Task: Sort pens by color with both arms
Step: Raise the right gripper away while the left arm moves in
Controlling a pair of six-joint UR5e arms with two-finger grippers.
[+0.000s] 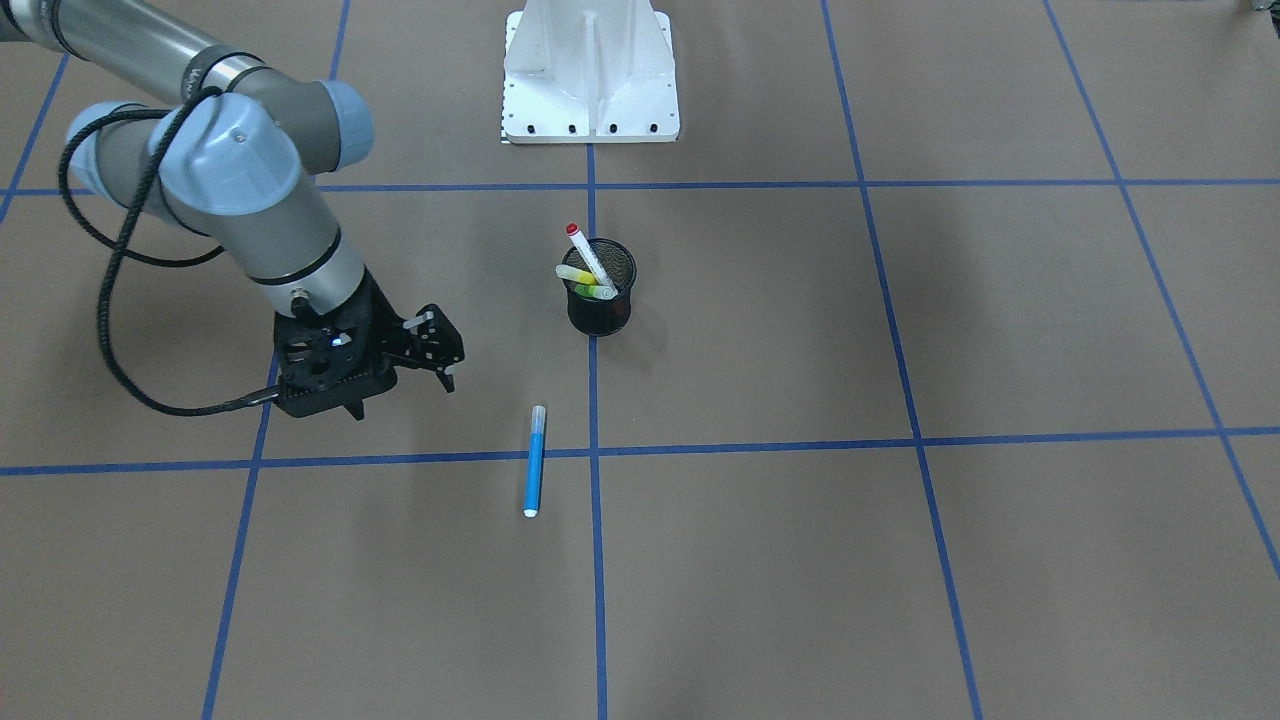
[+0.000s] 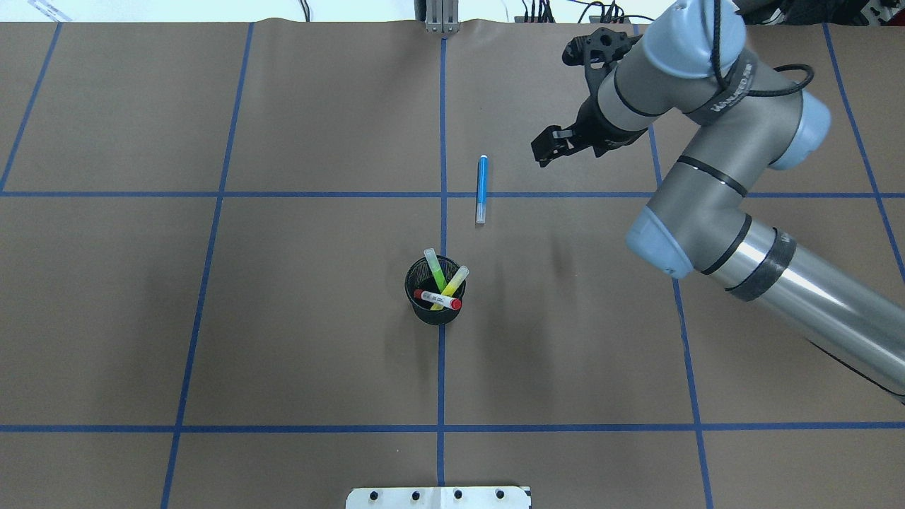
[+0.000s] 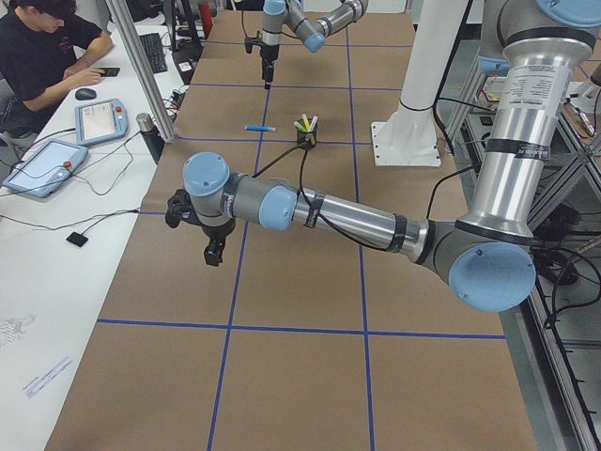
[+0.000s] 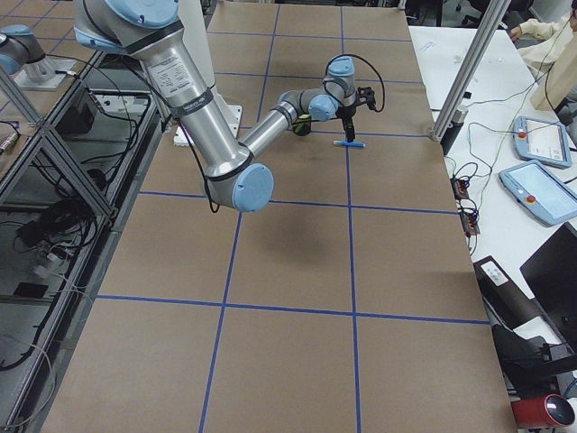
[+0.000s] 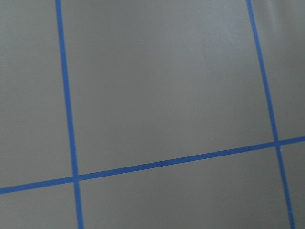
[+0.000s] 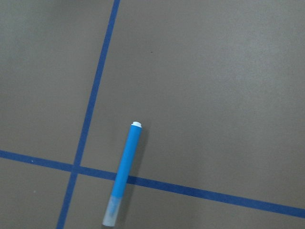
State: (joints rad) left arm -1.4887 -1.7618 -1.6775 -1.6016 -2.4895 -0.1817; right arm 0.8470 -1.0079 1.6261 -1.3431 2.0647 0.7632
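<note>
A blue pen (image 1: 535, 460) lies flat on the brown table, across a blue tape line, also in the overhead view (image 2: 481, 189) and the right wrist view (image 6: 124, 176). The white pen with red cap (image 1: 584, 249), the yellow pen (image 1: 575, 274) and the green pen (image 1: 594, 292) stand in a black mesh cup (image 1: 600, 300). My right gripper (image 1: 440, 350) hovers open and empty beside the blue pen, apart from it, also in the overhead view (image 2: 548, 150). My left gripper (image 3: 214, 252) hangs over bare table far from the pens; I cannot tell whether it is open.
The white base pedestal (image 1: 590, 80) stands behind the cup. Blue tape lines (image 5: 143, 164) divide the brown table into squares. An operator (image 3: 42, 47) sits at a side desk with tablets (image 3: 99, 117). A metal post (image 3: 141, 66) stands at the table's edge.
</note>
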